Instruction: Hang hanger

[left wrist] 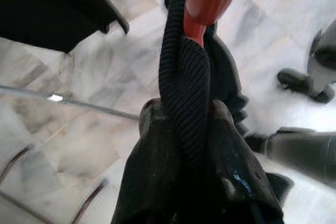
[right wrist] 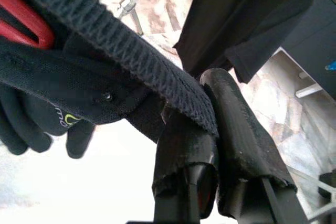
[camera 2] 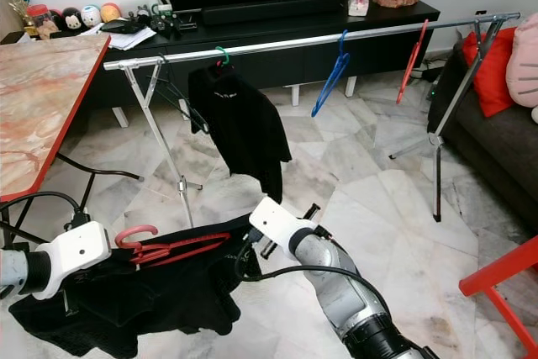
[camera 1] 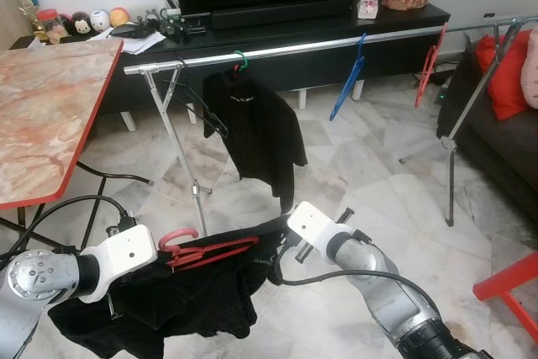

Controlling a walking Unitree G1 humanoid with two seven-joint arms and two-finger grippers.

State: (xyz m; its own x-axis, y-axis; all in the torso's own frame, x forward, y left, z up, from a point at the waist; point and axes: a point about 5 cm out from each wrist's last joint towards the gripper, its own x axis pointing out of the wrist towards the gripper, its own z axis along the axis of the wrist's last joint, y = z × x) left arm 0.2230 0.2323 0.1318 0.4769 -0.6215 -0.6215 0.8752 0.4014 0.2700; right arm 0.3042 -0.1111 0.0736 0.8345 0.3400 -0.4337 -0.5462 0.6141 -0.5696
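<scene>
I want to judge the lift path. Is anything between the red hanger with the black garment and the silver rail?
Yes, the hung black shirt and an empty dark hanger. The red hanger is held low before the silver rail; bare rail lies between the hung black shirt and the blue hanger.

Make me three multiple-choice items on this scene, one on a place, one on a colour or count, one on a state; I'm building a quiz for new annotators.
1. Where does the hung black shirt sit on the rail?
A. near its left end
B. at its right end
C. on the floor

2. What colour is the hanger held between the robot's hands?
A. blue
B. red
C. green

3. What is the left hand doing?
A. hanging open over the floor
B. shut on the black garment and the hanger
C. resting on the marble table

Answers:
1 A, the shirt hangs beside the rail's left stand.
2 B, its red hook shows by the left wrist.
3 B, the left wrist view shows fingers clamped on ribbed black cloth and red plastic.
</scene>
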